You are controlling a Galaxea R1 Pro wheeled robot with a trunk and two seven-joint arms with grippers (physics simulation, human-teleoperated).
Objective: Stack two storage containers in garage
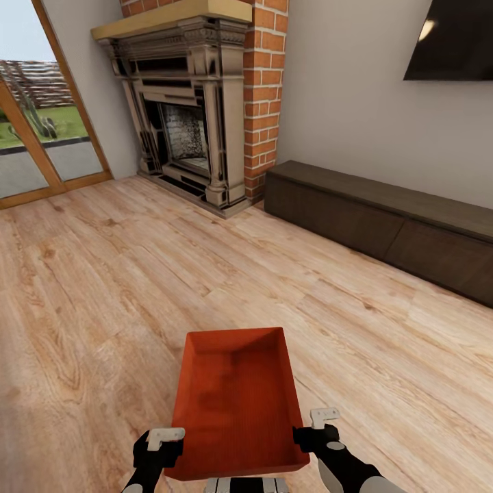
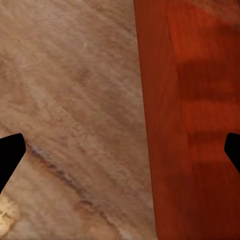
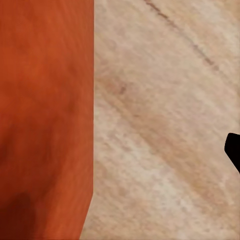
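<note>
One orange-red storage container (image 1: 236, 397) sits low and centred before me, over the light wood-plank floor (image 1: 103, 287) of the living room. My left gripper (image 1: 166, 438) is at its left long wall, near the close corner. My right gripper (image 1: 316, 428) is at the right wall. In the left wrist view the gripper (image 2: 120, 155) is open, its black fingertips far apart, with the tub's wall (image 2: 165, 125) between them. The right wrist view has the tub's side (image 3: 45, 115) and one black fingertip (image 3: 234, 150) at the frame's edge. The second container is out of view.
An ornate fireplace (image 1: 185, 116) with a red-brick chimney (image 1: 263, 89) stands ahead. A long low dark-brown cabinet (image 1: 383, 219) runs along the right wall under a black TV (image 1: 452, 41). A wood-framed glass door (image 1: 41, 137) is at the far left.
</note>
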